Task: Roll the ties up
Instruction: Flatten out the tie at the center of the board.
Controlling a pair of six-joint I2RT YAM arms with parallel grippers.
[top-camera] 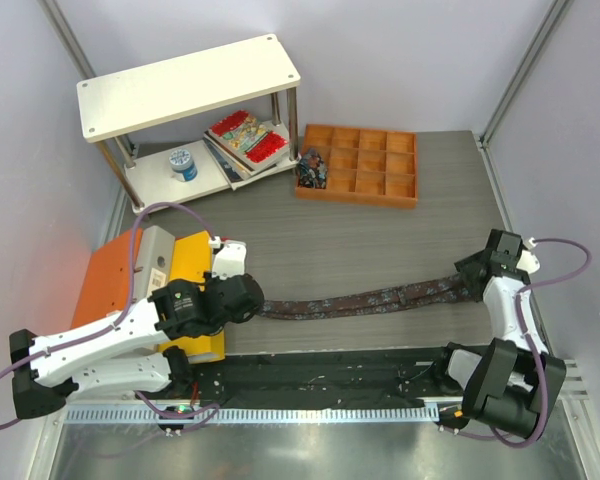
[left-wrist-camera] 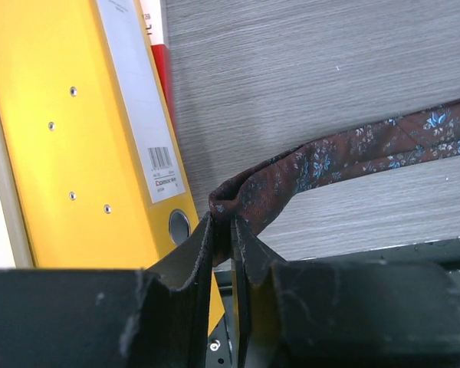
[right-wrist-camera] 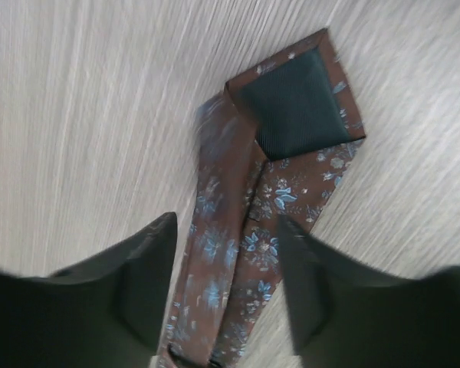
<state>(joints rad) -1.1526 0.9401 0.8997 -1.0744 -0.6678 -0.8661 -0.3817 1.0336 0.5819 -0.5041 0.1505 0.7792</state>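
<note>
One tie [top-camera: 380, 298], dark brown with small blue flowers, lies stretched left to right across the grey table. My left gripper [top-camera: 255, 303] is shut on its folded narrow end; the left wrist view shows the fabric [left-wrist-camera: 345, 157] pinched between the closed jaws of that gripper [left-wrist-camera: 224, 230]. My right gripper [top-camera: 472, 275] hovers over the wide end. In the right wrist view this gripper [right-wrist-camera: 226, 221] stands open, its fingers on either side of the tie [right-wrist-camera: 291, 184], whose pointed tip is turned up to show dark lining.
A yellow binder [top-camera: 195, 265] and an orange one [top-camera: 105, 280] lie just left of my left gripper. At the back stand a white shelf [top-camera: 190, 85] with red patterned books [top-camera: 248, 135] and a blue spool [top-camera: 183, 163], plus an orange compartment tray [top-camera: 360, 165].
</note>
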